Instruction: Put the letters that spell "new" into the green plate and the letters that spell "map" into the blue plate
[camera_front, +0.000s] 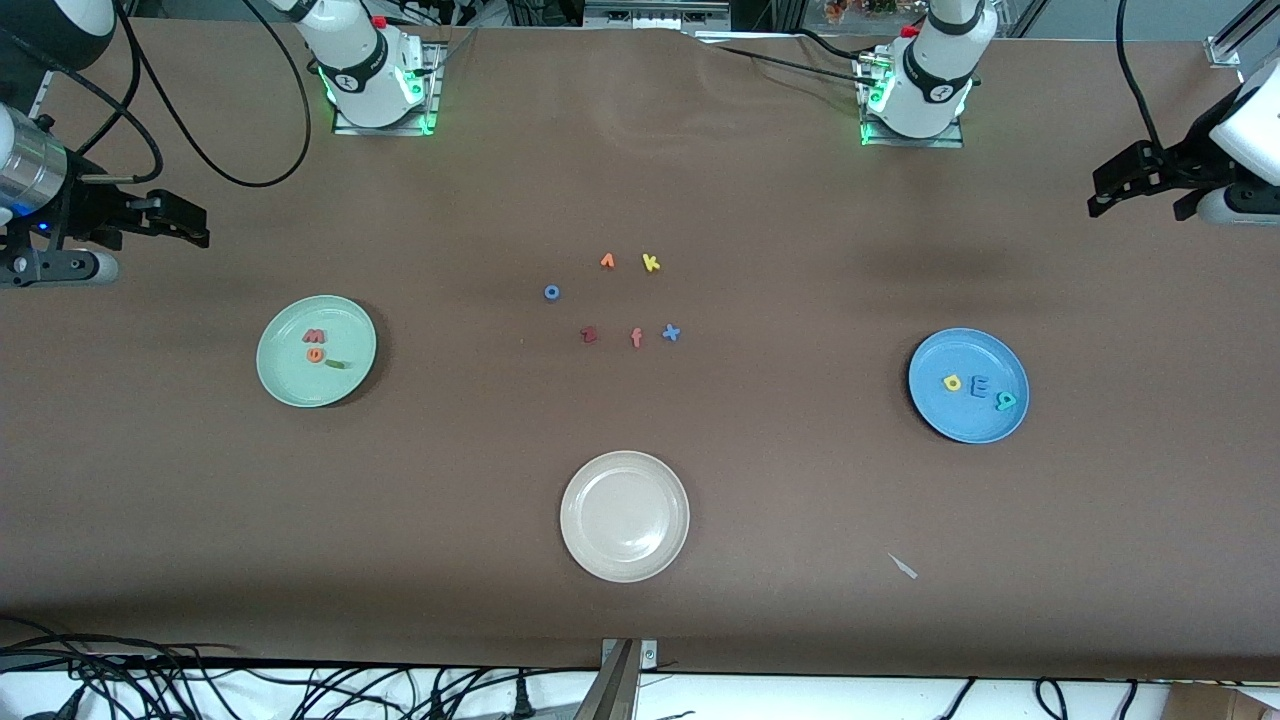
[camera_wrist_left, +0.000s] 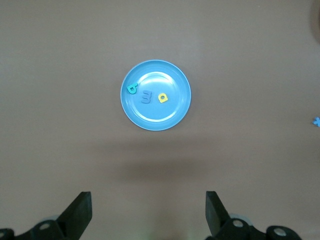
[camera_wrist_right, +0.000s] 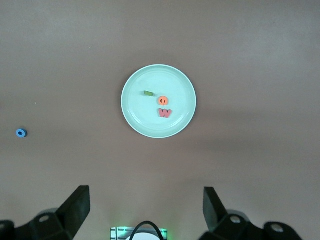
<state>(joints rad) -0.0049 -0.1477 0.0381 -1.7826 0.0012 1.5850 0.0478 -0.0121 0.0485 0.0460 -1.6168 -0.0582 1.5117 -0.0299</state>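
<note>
Front view: nearest you sits the beige plate (camera_front: 624, 516), empty. Left wrist view: the blue plate (camera_wrist_left: 155, 95) holds m, a, p; left tool (camera_wrist_left: 148, 214) spread. Right wrist view: the green plate (camera_wrist_right: 158, 101) holds n, e, w; right tool (camera_wrist_right: 146, 212) spread. You look finished.

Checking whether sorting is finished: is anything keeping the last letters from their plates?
Nothing visible does. The n, e, w already lie in the green plate; the m, a, p lie in the blue plate. Both end effectors hover open, empty.
</note>
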